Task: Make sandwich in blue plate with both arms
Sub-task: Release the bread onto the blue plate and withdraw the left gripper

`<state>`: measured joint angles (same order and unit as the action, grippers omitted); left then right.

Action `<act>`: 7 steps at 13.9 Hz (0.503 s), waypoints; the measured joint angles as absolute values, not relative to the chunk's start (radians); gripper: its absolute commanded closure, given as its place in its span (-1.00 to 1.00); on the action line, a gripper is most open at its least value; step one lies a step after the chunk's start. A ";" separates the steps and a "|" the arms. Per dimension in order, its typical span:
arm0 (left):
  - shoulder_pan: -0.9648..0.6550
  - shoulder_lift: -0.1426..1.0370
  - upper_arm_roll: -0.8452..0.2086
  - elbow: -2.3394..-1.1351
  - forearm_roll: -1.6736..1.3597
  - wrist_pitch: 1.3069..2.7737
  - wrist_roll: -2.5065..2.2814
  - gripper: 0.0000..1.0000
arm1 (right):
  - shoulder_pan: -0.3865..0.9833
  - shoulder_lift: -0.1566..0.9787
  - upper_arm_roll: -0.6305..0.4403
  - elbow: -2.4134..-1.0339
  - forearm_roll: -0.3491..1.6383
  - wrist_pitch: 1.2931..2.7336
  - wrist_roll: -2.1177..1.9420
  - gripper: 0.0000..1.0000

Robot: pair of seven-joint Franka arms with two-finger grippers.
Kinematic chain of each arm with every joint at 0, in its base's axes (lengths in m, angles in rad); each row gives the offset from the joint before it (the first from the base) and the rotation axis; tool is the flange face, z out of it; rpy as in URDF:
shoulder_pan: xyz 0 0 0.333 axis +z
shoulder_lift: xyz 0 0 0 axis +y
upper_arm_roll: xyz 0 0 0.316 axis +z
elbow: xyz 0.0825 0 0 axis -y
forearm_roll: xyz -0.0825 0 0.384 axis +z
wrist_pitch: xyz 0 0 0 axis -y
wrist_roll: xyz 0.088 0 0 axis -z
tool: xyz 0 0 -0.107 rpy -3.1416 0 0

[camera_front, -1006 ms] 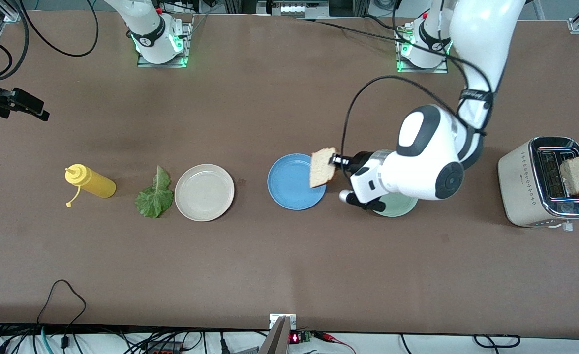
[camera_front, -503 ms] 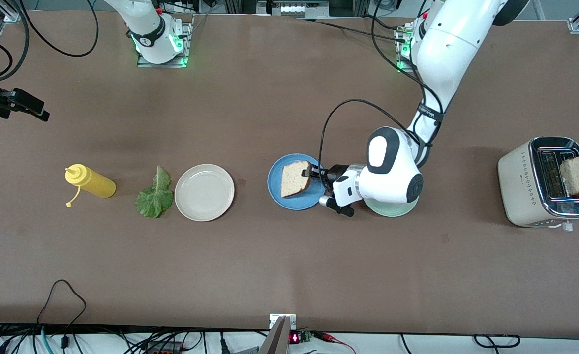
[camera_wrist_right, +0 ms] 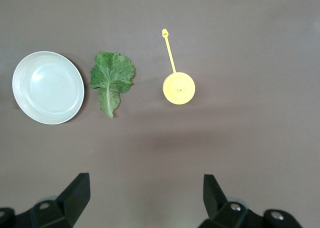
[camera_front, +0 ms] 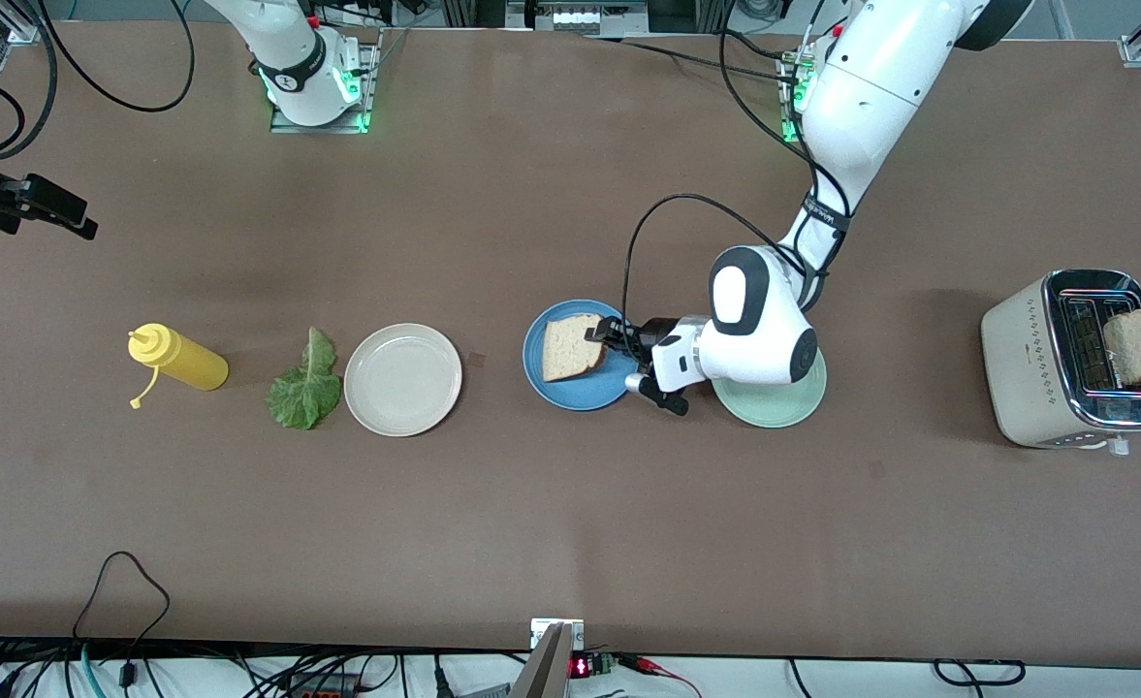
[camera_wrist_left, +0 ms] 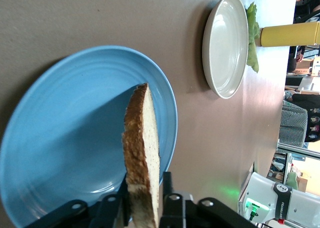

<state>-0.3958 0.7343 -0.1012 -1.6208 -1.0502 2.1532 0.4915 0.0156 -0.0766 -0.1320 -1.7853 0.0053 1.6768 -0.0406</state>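
Left tool (camera_front: 601, 338): I hold it at the bread slice (camera_front: 570, 346), over the blue plate (camera_front: 543, 386); grip unclear.
Right tool (camera_wrist_right: 145, 198): waiting, spread apart.
Next: I release low, then back out level.

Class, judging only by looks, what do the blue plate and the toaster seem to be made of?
Blue plate: probably glazed ceramic or glossy plastic; smooth, with faint concentric rings and soft highlights.
Toaster: cream matte body, likely painted metal or plastic, with a mirror-shiny chrome-look top.
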 measured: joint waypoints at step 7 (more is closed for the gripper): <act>-0.384 0.543 0.006 -1.627 -0.542 1.913 0.364 -1.00 | 0.015 -0.076 -0.132 -1.785 0.005 1.678 -0.041 -1.00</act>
